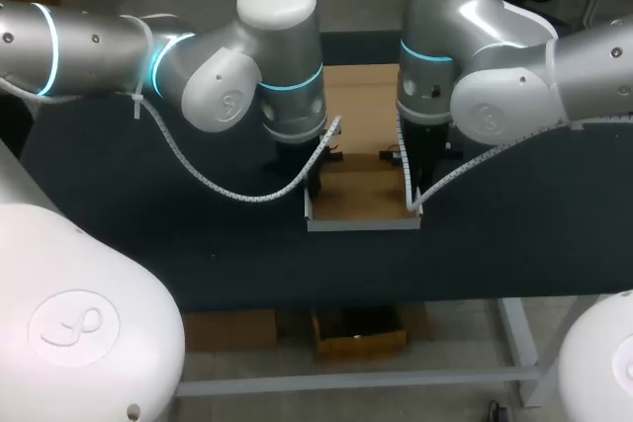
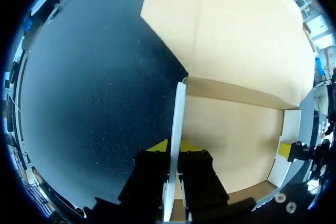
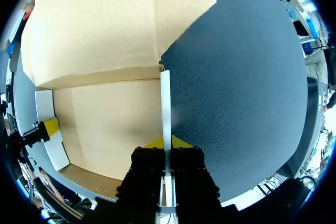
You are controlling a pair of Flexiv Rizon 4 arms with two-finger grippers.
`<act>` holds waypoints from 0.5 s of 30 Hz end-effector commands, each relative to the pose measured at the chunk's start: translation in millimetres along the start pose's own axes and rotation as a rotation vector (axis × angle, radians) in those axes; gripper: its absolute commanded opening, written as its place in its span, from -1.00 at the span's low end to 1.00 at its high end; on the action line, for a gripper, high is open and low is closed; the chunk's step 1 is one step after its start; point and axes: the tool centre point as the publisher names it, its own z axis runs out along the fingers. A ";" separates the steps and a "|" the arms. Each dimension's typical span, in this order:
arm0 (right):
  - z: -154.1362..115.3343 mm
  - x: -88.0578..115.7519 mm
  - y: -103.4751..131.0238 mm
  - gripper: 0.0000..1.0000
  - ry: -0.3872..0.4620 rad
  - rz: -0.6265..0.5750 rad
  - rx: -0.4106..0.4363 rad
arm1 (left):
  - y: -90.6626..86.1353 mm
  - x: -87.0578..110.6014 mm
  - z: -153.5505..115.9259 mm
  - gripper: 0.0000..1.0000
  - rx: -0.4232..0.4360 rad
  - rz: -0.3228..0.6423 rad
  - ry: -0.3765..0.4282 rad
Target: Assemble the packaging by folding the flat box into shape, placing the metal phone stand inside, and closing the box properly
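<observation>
Box: brown cardboard box (image 1: 361, 195) at the centre of the table (image 1: 148, 224), half formed. Its lid flap (image 1: 361, 96) lies flat at 12 o'clock.
Left gripper (image 2: 175, 147): pinches the left wall (image 2: 177, 124), at the box's 9 o'clock, with one yellow tip on each face.
Right gripper (image 3: 166, 142): pinches the right wall (image 3: 166, 103), at 3 o'clock, the same way.
Purpose (judged): both walls are held upright so the tray keeps its shape for the next fold.
Phone stand: not seen in any view, and the tray floor is bare.
Writing: none legible on the cardboard.
</observation>
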 end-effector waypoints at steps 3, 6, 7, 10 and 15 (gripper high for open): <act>-0.3 0.0 0.2 -1.00 -0.001 0.000 0.002 | -1.3 -0.5 9.7 -0.96 -0.007 -0.003 -0.088; -0.3 0.0 0.2 -1.00 -0.001 0.000 0.002 | -1.3 -1.8 9.9 -1.00 -0.011 -0.002 -0.084; -0.3 0.0 0.2 -1.00 -0.001 0.000 0.002 | -1.0 -2.3 10.1 -1.00 -0.012 -0.002 -0.083; -0.3 0.0 0.2 -0.67 -0.001 0.000 0.002 | -0.5 -3.9 9.9 -1.00 -0.012 -0.001 -0.079; -19.1 -6.3 -1.7 -0.02 0.006 0.003 -0.042 | 0.5 -6.6 7.2 -1.00 -0.005 0.002 -0.072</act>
